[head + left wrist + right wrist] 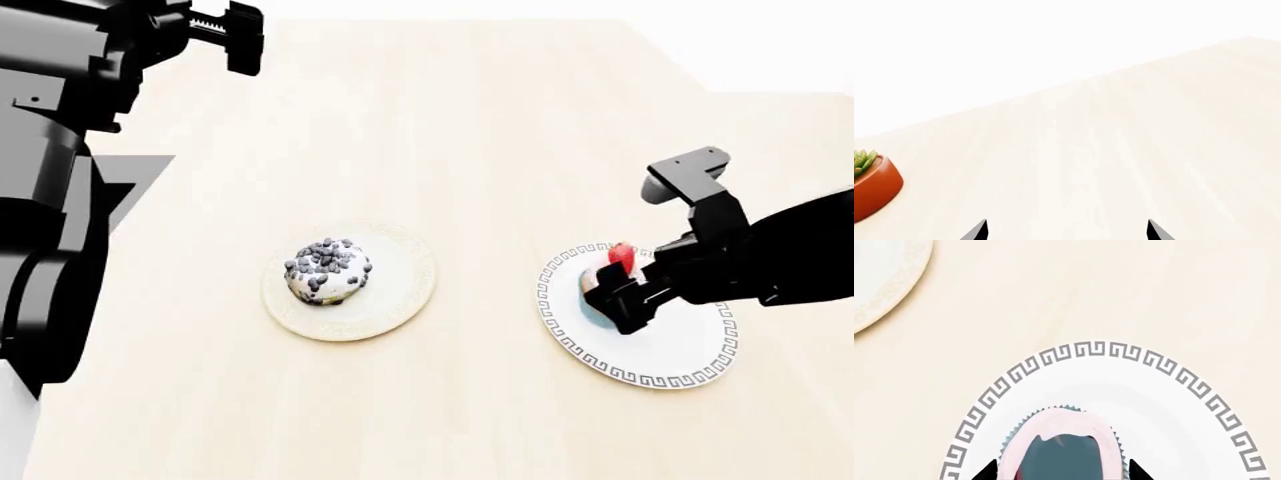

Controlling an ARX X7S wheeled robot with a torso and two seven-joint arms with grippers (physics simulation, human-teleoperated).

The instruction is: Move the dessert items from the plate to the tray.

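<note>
The white-iced doughnut (pixel 327 271) with dark chips sits on a cream plate (pixel 400 295) mid-table. The blue-cased cupcake (pixel 603 274) with pink frosting and a red strawberry stands on a white plate with a grey key-pattern rim (pixel 674 355). My right gripper (pixel 614 297) is down over the cupcake. In the right wrist view the cupcake (pixel 1054 422) fills the gap of the gripper (pixel 1063 472), with both fingertips against its case. My left gripper (pixel 224 30) is open and empty, raised at the far left. The tray is partly in view at the left edge, behind my left arm.
A succulent in an orange-red pot (pixel 874 186) stands on the pale wood table (pixel 507 130), seen only from the left wrist. The cream plate's rim (pixel 881 287) shows in the right wrist view. The table's far right edge (pixel 694 80) slants away.
</note>
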